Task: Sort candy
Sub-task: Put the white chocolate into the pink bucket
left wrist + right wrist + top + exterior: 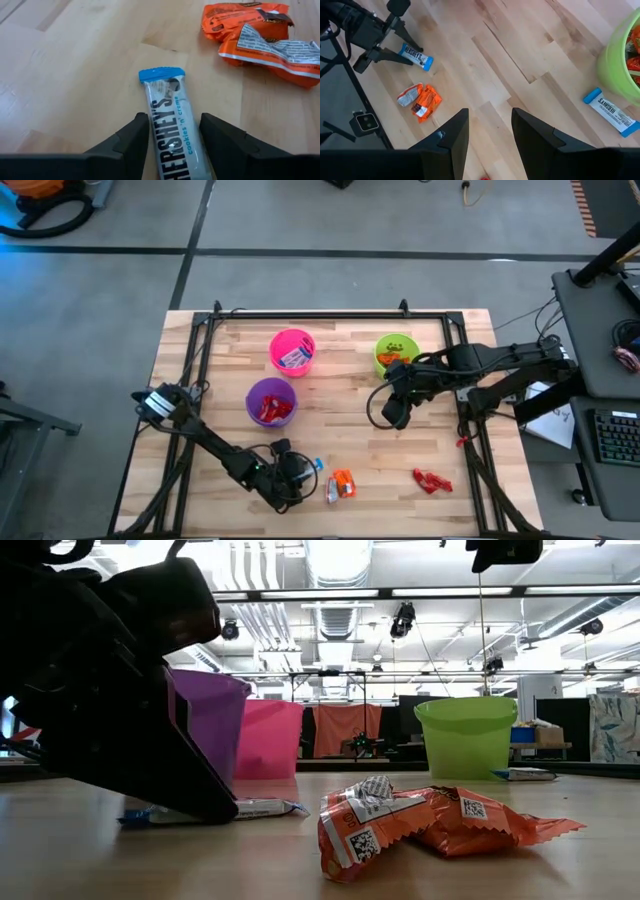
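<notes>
**Left gripper astride the blue-and-white bar**

High view: your left gripper (pixel 300 470) sits low at six o'clock on the table (pixel 340 395); the right gripper (pixel 396 412) waits open near the green cup (pixel 395 352).

Left wrist view: the blue-and-white bar (pixel 172 127) lies between the open fingers (pixel 132 137). Centre it, then close gently.

Low view: the orange candies (pixel 420 825) lie just beside it; keep clear.

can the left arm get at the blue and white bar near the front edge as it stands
Probably yes. The left gripper already sits open around the blue and white bar, a finger on each side, with nothing between; the orange candies lie clear of it.
</notes>
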